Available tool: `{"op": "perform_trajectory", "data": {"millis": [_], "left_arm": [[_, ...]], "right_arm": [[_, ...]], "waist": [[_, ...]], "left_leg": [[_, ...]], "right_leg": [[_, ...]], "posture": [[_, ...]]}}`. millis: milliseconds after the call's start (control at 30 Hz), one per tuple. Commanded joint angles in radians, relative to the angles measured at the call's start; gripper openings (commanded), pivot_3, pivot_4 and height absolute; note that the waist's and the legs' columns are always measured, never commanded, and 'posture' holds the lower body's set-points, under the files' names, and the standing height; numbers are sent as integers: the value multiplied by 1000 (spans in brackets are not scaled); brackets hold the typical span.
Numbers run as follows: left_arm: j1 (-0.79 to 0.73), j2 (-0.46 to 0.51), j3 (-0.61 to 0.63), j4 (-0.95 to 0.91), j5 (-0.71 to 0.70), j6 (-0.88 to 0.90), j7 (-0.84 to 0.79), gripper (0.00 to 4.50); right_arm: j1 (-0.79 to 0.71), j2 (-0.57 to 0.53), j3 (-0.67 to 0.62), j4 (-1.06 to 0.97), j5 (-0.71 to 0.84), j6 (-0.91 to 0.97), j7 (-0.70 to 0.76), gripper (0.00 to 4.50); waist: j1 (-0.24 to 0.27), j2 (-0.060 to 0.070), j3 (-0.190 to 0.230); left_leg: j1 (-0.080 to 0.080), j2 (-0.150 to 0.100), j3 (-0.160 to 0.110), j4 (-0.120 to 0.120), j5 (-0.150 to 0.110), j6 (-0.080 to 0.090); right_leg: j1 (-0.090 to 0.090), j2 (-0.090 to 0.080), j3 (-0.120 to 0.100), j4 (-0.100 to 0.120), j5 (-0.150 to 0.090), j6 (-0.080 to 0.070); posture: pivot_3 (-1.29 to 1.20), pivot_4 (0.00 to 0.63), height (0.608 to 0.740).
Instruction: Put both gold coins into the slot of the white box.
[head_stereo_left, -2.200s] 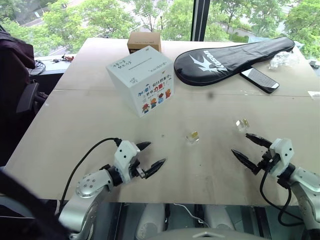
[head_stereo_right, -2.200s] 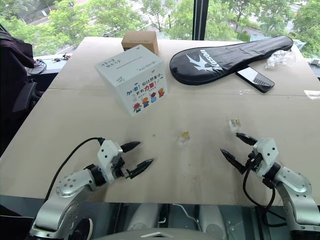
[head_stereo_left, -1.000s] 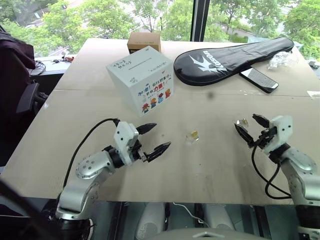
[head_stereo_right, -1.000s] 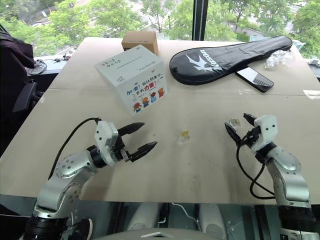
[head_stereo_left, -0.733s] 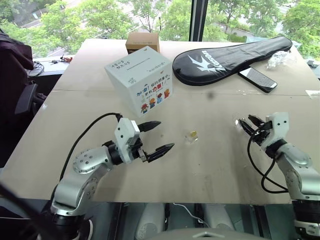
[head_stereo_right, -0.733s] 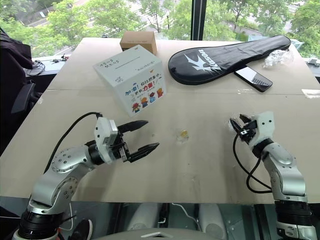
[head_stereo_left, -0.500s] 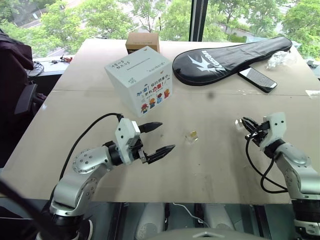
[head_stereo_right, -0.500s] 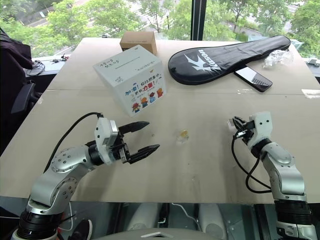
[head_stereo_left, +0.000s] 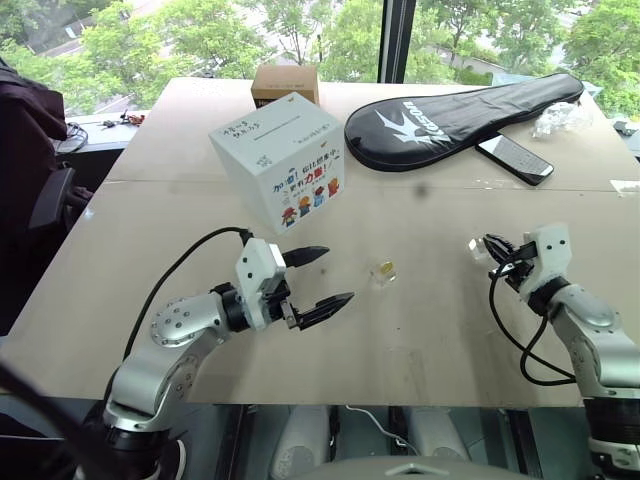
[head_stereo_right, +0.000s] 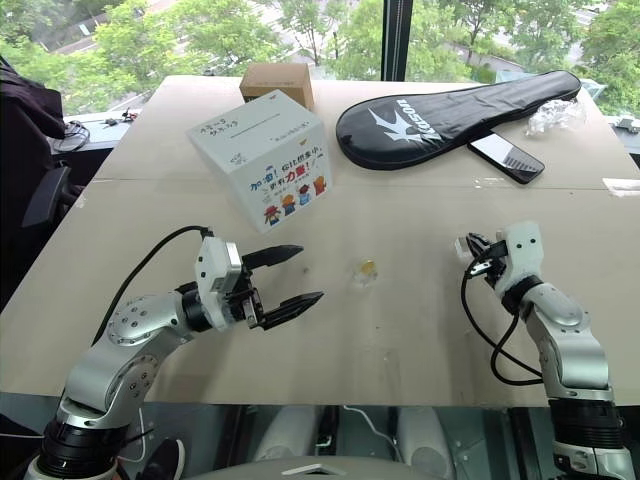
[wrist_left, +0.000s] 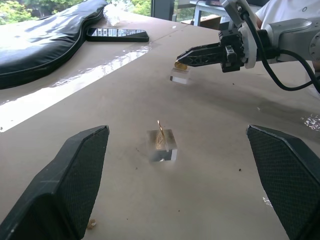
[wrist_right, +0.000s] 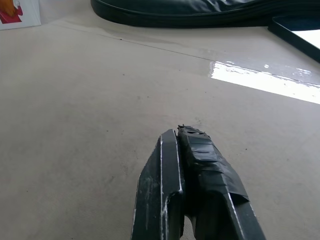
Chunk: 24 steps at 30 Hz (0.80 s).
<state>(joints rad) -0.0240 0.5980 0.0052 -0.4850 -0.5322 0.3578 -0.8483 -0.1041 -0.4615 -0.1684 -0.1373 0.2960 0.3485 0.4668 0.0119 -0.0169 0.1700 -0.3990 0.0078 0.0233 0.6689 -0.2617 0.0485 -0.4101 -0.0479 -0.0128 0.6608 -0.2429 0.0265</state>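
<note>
Pale tan board makes up the worktop, which carries the white box in the upper left of centre in the head views, its printed cartoon face turned toward the camera and the thin dark slot running across its top face. One of the gold coins, in its clear block, lies near the middle of the frame, and in the left wrist view it stands on edge between the two spread fingers of the left gripper, untouched. That gripper sits left of centre, its fingers wide apart and holding nothing, pointing toward the coin. The other gold coin lies at the right of the frame; the right gripper has its fingers pressed together, tips right at this coin, and in the left wrist view the gold piece shows at the closed tips above its clear block, though whether it is truly pinched I cannot tell. A brown cardboard box stands behind the white box, and a black racket cover and a phone lie at the upper right.
</note>
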Motion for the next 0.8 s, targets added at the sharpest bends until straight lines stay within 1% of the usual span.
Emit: {"op": "perform_trajectory", "data": {"millis": [33,300,333,400,500,800], "left_arm": [[-6,3,8,-27,-2,-14,-2,4500],[-8,-3,11,-27,-8,-13,3,4500],[-7,-4,11,-27,-8,-12,4,4500],[-7,-4,11,-27,-8,-12,4,4500],[-5,-6,11,-28,-8,-13,7,4500],[0,-10,8,-31,-5,-16,10,4500]], "right_arm": [[-1,0,1,-17,-9,11,-12,60],[-10,0,-5,-24,0,15,-9,60],[-10,-1,-5,-24,-1,14,-9,294],[-10,0,-5,-23,-4,12,-13,929],[-11,2,-4,-20,-14,7,-20,2298],[-20,3,-7,-17,-18,16,-22,2298]], "waist": [[0,0,0],[0,0,0],[0,0,0],[0,0,0],[0,0,0],[0,0,0]], "left_leg": [[0,0,0,0,0,0],[0,0,0,0,0,0],[0,0,0,0,0,0],[0,0,0,0,0,0],[0,0,0,0,0,0],[0,0,0,0,0,0]], "right_leg": [[0,0,0,0,0,0],[0,0,0,0,0,0],[0,0,0,0,0,0],[0,0,0,0,0,0],[0,0,0,0,0,0],[0,0,0,0,0,0]], "posture": [[0,150,740],[0,150,740],[0,150,740],[0,150,740],[0,150,740],[0,150,740]]}}
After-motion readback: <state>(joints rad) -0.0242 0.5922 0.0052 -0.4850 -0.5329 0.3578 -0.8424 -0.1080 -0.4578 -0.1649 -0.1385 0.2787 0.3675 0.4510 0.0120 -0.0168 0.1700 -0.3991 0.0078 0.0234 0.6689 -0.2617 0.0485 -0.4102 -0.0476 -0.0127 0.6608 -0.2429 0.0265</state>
